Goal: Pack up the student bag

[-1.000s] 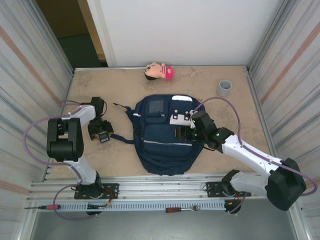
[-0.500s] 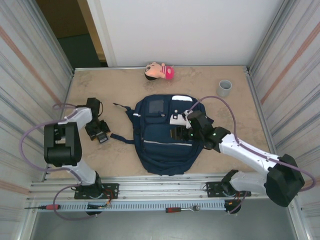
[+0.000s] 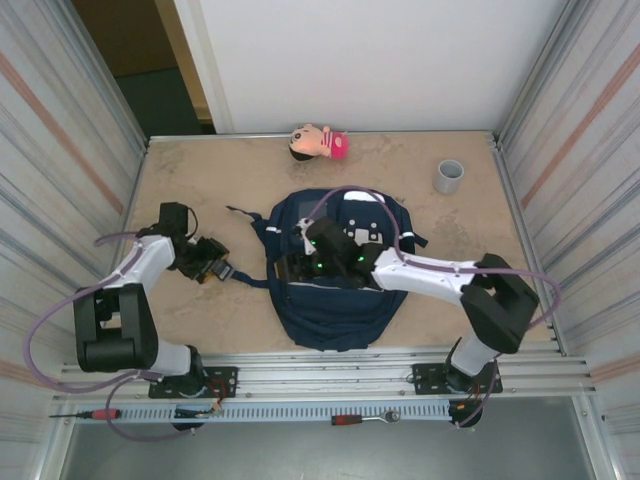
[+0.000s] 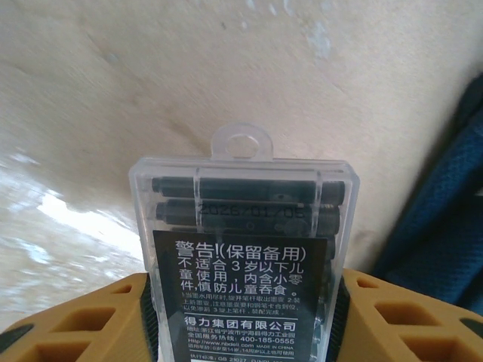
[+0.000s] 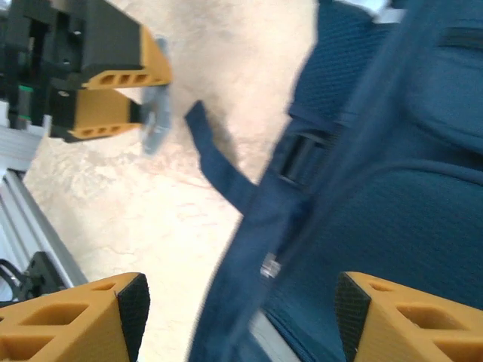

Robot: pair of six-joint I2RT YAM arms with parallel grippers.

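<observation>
Far left, left gripper (image 3: 214, 267): clamped on a clear cartridge box (image 4: 241, 219), just beside the dark strap (image 3: 246, 277); its elbow sits nearer the table's near edge than a second ago.
Right gripper (image 3: 292, 268): jaws wide, empty; swung from the right side of the student bag (image 3: 335, 310) to its left edge.
Student bag: flat at table centre, unmoved.
Grey cup (image 3: 449, 176): far right, unmoved.

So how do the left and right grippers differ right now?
The left gripper is closed on a clear plastic case of dark cartridges; the right gripper is open and empty. The left gripper sits over the table beside the navy-blue fabric backpack; the right gripper hangs over the backpack's edge nearest the left arm. Both have orange fingers with black pads.
</observation>
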